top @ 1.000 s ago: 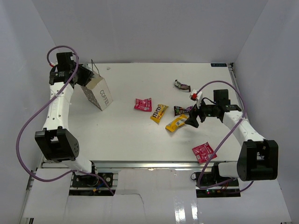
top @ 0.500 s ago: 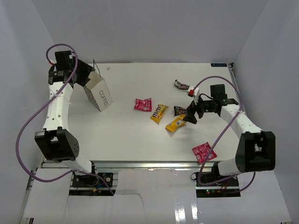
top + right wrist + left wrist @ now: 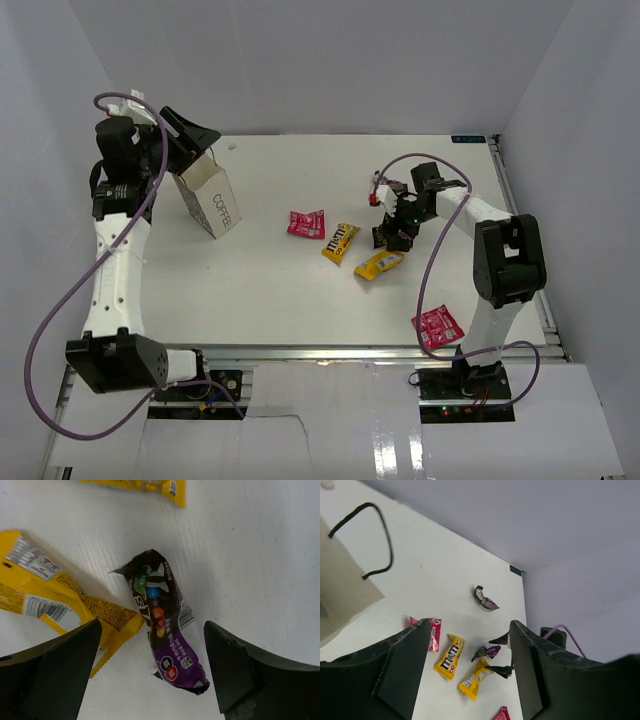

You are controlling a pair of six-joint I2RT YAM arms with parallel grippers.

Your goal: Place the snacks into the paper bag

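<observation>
The left gripper (image 3: 190,133) hangs open and empty just above the paper bag (image 3: 212,198). Well right of the paper bag, the right gripper (image 3: 150,626) stands open over the dark purple packet (image 3: 161,611), which lies on the desk (image 3: 270,290).

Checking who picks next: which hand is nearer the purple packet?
Right. The right hand hangs open directly over the purple packet; the left hand is across the table, above the bag.

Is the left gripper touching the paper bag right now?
Apart. In the left wrist view, a strip of bare table shows between the paper bag and the open left gripper, whose fingers hold nothing.
</observation>
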